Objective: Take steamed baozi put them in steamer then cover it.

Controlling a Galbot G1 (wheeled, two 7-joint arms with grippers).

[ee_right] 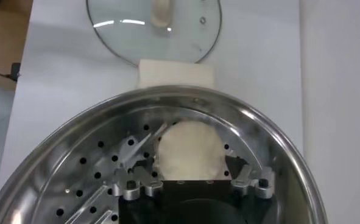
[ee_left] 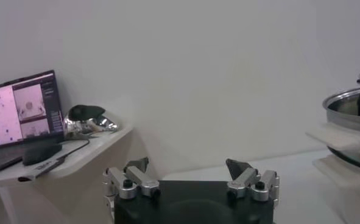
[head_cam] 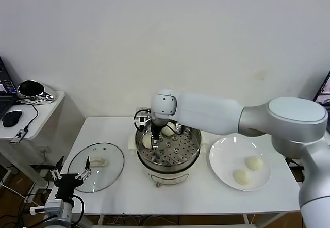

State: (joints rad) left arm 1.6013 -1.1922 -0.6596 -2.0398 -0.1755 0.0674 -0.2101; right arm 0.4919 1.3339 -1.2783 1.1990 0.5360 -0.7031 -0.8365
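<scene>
The steamer (head_cam: 192, 151) stands mid-table and holds two baozi, one at the back (head_cam: 168, 130) and one on the left (head_cam: 147, 141). My right gripper (head_cam: 153, 144) is down inside the pot. In the right wrist view the gripper (ee_right: 189, 165) is open, its fingers either side of the left baozi (ee_right: 189, 146), which rests on the perforated tray (ee_right: 88, 176). Two more baozi (head_cam: 253, 163) (head_cam: 241, 176) lie on the white plate (head_cam: 221, 158). The glass cover (head_cam: 96, 167) lies flat on the table left of the steamer. My left gripper (head_cam: 69, 179) is open and empty, parked by the cover.
A side table (head_cam: 44, 112) with a laptop, mouse and cables stands at the far left; it also shows in the left wrist view (ee_left: 76, 155). The steamer's rim (ee_left: 350, 112) shows in that view too. The wall is close behind the table.
</scene>
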